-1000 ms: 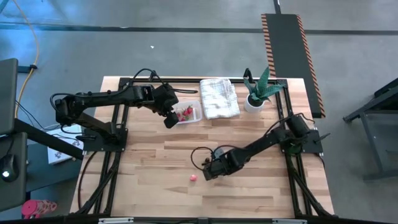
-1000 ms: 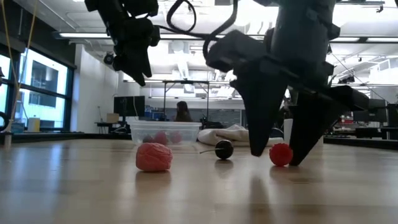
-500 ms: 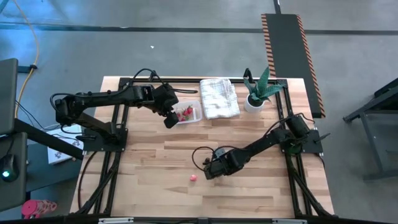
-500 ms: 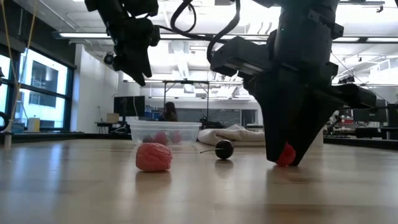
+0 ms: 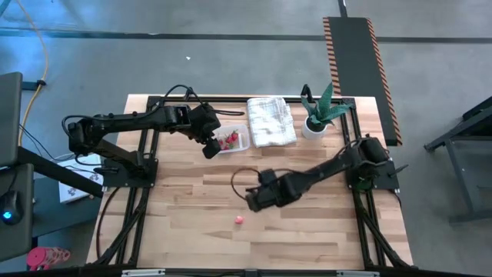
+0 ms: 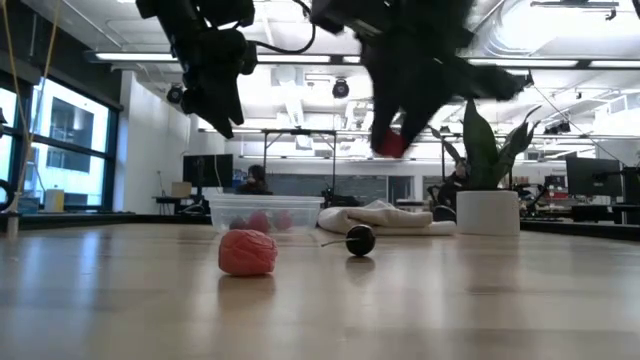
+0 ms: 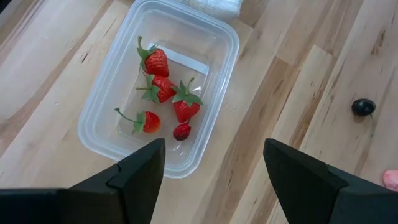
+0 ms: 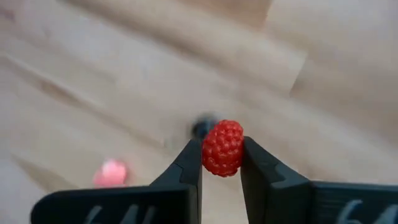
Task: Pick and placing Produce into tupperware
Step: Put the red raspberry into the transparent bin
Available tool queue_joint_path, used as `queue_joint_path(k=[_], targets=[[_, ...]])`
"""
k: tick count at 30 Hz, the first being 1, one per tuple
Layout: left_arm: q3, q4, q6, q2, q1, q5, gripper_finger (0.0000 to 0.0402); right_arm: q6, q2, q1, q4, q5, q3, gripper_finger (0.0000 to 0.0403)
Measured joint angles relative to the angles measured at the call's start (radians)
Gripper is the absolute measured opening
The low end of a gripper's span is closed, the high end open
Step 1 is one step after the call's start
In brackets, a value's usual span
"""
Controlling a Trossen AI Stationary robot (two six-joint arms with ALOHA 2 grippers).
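Right tool lifts a red raspberry; four strawberries and a dark berry sit in the tub.

No writing can be read on any item. The right tool [image 8: 222, 163] is pinched on a bumpy red raspberry [image 8: 222, 148], held clear above the tabletop [image 5: 307, 231] near its middle. Below it on the wood lie a pink berry [image 5: 239, 220] and a dark round berry with a thin stem [image 6: 359, 239], apart from each other. The clear rounded tupperware [image 7: 106, 106] at the tabletop's far side holds four red strawberries with green caps and one dark maroon piece [image 7: 181, 131]. The left tool [image 7: 211, 165] hangs over the tub, fingers spread wide, holding nothing.
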Motion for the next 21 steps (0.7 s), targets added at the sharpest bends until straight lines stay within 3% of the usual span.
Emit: queue_joint_path(k=[7, 13, 21], targets=[[0.000, 0.007, -0.029, 0.003, 0.000, 0.016, 0.0262, -0.265, -0.002, -0.107, -0.212, 0.090, 0.180, 0.0038], [-0.001, 0.201, -0.011, 0.005, 0.000, 0.275, 0.0262, -0.469, -0.004, -0.149, -0.339, 0.191, 0.350, 0.0038], [-0.001, 0.635, -0.093, 0.005, 0.000, 0.626, 0.0262, -0.571, -0.004, -0.139, -0.622, 0.313, 0.615, 0.0038]])
